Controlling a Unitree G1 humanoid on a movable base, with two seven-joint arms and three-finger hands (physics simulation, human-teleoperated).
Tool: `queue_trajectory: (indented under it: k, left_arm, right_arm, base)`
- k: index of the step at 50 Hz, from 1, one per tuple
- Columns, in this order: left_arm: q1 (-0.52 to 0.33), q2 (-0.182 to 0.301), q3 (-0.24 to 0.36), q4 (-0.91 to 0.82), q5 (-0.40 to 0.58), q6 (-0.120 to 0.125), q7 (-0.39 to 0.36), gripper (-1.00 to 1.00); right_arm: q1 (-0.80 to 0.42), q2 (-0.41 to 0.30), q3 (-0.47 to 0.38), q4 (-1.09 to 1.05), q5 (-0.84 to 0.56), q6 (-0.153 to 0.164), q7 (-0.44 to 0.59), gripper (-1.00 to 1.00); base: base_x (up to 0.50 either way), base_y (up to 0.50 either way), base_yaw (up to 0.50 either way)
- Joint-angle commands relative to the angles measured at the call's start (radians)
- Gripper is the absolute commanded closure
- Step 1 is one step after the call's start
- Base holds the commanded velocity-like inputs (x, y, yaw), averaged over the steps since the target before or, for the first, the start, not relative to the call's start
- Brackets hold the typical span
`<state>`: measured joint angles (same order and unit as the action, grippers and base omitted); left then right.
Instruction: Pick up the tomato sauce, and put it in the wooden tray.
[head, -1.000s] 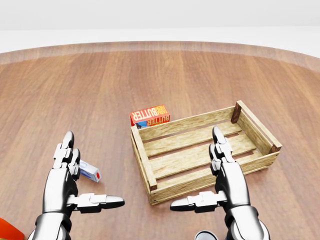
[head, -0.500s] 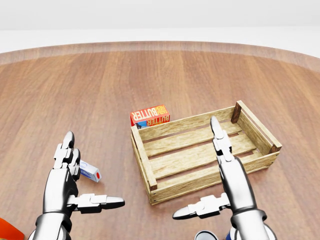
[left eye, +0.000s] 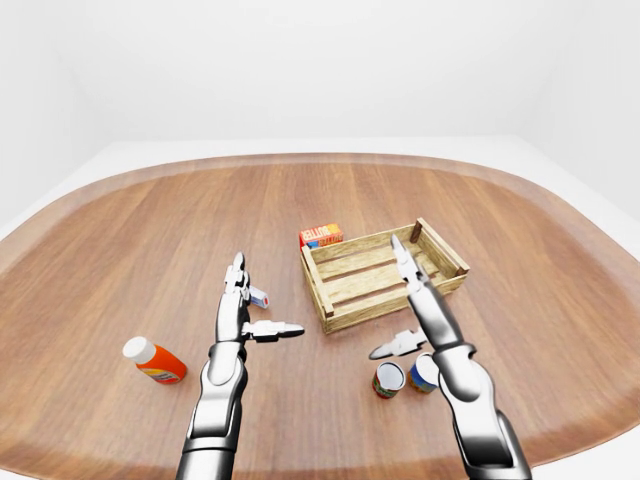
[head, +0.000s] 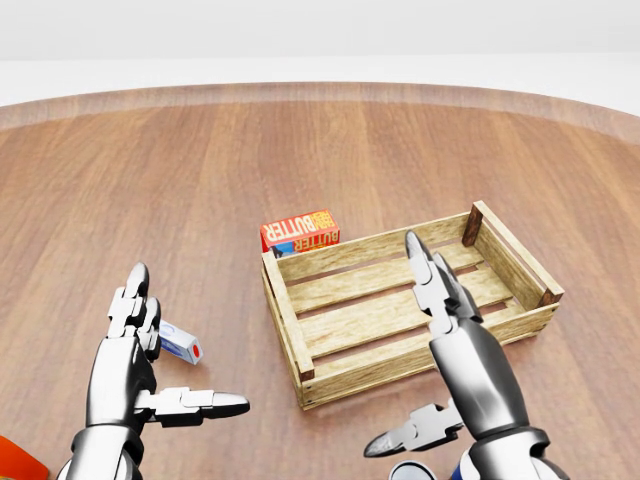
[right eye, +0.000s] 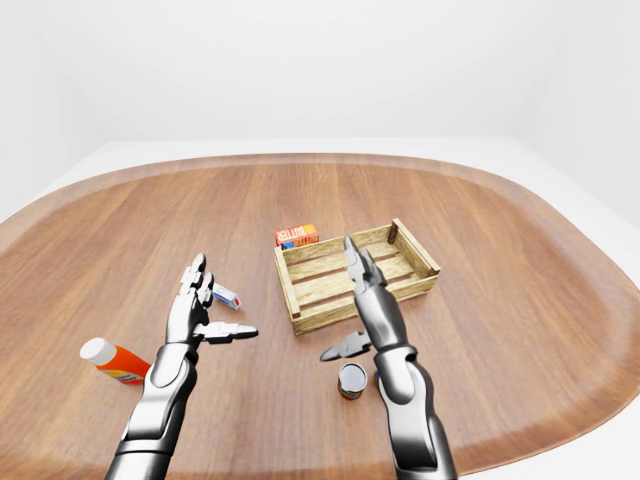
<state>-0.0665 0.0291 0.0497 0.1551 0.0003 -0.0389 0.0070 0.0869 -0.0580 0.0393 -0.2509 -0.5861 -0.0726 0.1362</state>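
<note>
At table's near edge: R hand (left eye: 420, 305) has swung inward, thumb dropping toward 2 cans (left eye: 388, 379) – tomato sauce likely one, ungrasped.
L hand (left eye: 240, 310) unmoved; both hands wide, empty. Farther: 1 orange bottle (left eye: 153, 361), 1 small box (left eye: 259, 297), 1 empty wooden tray (left eye: 385, 275), 1 butter box (head: 300, 231).

The worktop (left eye: 150, 240) was reddish-brown woodgrain and the wooden tray (left eye: 335, 305) pale tan. The butter box (head: 300, 231) was orange-red with white lettering, and the bottle (left eye: 155, 362) orange with a white cap.
</note>
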Motion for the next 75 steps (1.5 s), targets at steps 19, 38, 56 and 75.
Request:
queue_trajectory:
  k: [19,38,56,75]
  left_arm:
    - [-0.001,0.000,0.000,0.006,0.000,-0.002,-0.001,-1.00]
    - [0.005,-0.002,-0.002,-0.013,-0.005,0.010,-0.003,-1.00]
    - [0.005,-0.002,-0.001,-0.015,-0.005,0.016,-0.002,-1.00]
    - [0.000,0.000,0.001,-0.002,-0.004,0.007,-0.002,-1.00]
  right_arm:
    - [0.094,-0.024,0.018,-0.053,-0.253,-0.015,0.125,-1.00]
    - [0.164,-0.053,-0.025,-0.093,-0.412,-0.015,0.251,-1.00]
    - [0.172,-0.043,-0.072,-0.094,-0.468,-0.015,0.303,-1.00]
    - [0.141,-0.055,-0.021,0.077,-0.466,-0.015,0.225,-1.00]
  base:
    - [0.00,0.00,0.00]
    - [0.00,0.00,0.00]
    - [0.00,0.00,0.00]
    - [0.00,0.00,0.00]
